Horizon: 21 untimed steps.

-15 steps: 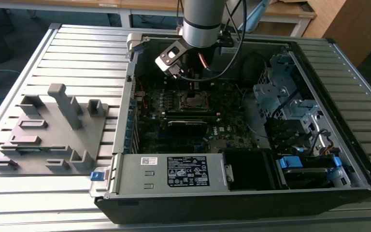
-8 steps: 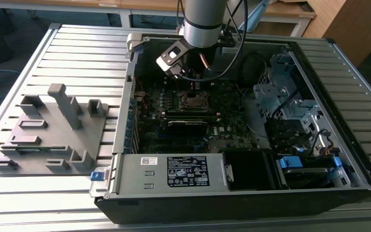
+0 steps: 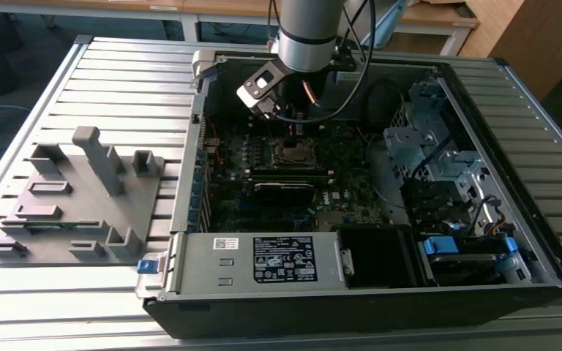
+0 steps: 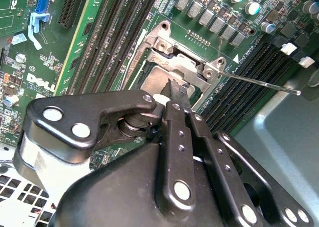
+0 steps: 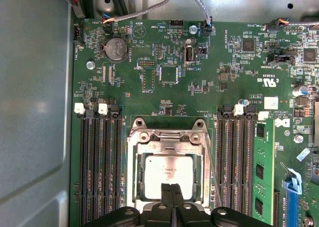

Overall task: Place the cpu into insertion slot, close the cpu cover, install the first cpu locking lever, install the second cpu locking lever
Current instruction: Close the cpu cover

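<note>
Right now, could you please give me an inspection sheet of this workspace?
Surface: slatted metal table carrying an open computer case.
Job's things: chip lies under the lowered silver cover; one thin lever sticks out loose.
Clutter: grey fixture on the table, at the exterior view's left.
Gripper: gripper shut, tips over the chip.
Cables: black cables hang beside the arm.
Surroundings: wooden desks behind the table.

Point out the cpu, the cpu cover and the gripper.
cpu (image 5: 167,171), first wrist view, middle of its grey face.
cpu cover (image 5: 138,179), first wrist view, silver frame bar beside the chip.
gripper (image 5: 171,188), first wrist view, between its fingertips.
</note>
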Tool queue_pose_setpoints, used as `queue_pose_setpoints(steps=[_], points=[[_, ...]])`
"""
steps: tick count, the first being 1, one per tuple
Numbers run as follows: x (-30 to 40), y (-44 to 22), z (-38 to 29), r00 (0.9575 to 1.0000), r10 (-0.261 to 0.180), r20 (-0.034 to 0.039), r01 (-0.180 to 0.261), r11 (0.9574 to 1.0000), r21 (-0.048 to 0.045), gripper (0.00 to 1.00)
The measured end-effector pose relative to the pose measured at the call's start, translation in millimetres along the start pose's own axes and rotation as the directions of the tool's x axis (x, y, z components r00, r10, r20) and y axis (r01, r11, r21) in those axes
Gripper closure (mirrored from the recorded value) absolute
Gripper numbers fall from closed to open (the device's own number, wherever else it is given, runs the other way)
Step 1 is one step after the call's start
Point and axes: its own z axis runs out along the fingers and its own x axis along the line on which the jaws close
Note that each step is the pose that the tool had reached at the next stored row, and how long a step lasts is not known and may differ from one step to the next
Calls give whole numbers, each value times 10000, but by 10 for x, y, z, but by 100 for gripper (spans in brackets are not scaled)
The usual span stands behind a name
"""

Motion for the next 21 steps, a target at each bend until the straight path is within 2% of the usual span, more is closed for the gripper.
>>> queue_pose_setpoints(steps=[16,21], points=[[0,0,0,9981,-620,-3,620,9981,0,90],[0,0,0,9980,-628,-3,628,9980,0,90]])
